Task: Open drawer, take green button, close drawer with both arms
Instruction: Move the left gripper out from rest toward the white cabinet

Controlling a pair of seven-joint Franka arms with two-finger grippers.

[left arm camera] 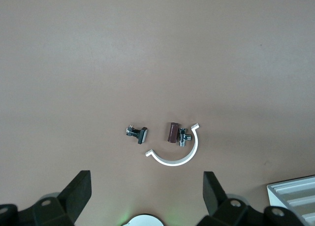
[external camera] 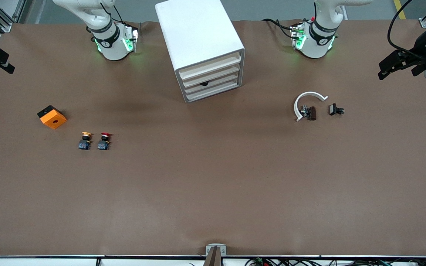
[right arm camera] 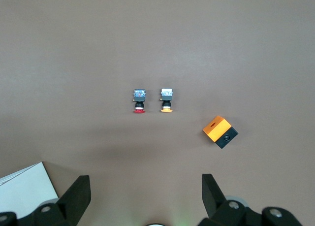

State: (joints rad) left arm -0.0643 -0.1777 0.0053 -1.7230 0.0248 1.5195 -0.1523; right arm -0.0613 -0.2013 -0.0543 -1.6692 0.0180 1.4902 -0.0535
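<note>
Wrist views: left gripper (left arm camera: 146, 196) fingers spread wide, empty; right gripper (right arm camera: 145, 199) likewise.

A brown-covered table (external camera: 213, 184) fills the view, with grey floor (external camera: 272, 9) past it.

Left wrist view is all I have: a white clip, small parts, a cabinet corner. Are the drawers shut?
Observer: Yes, all the drawers of the cabinet look shut.
Operator: Any green button outside?
Observer: None visible; only a yellow-capped button and a red-capped button, beside an orange block toward the right arm's end.
Operator: And the grippers?
Observer: The right gripper waits open over that end's table edge; the left gripper open over its own end.
</note>
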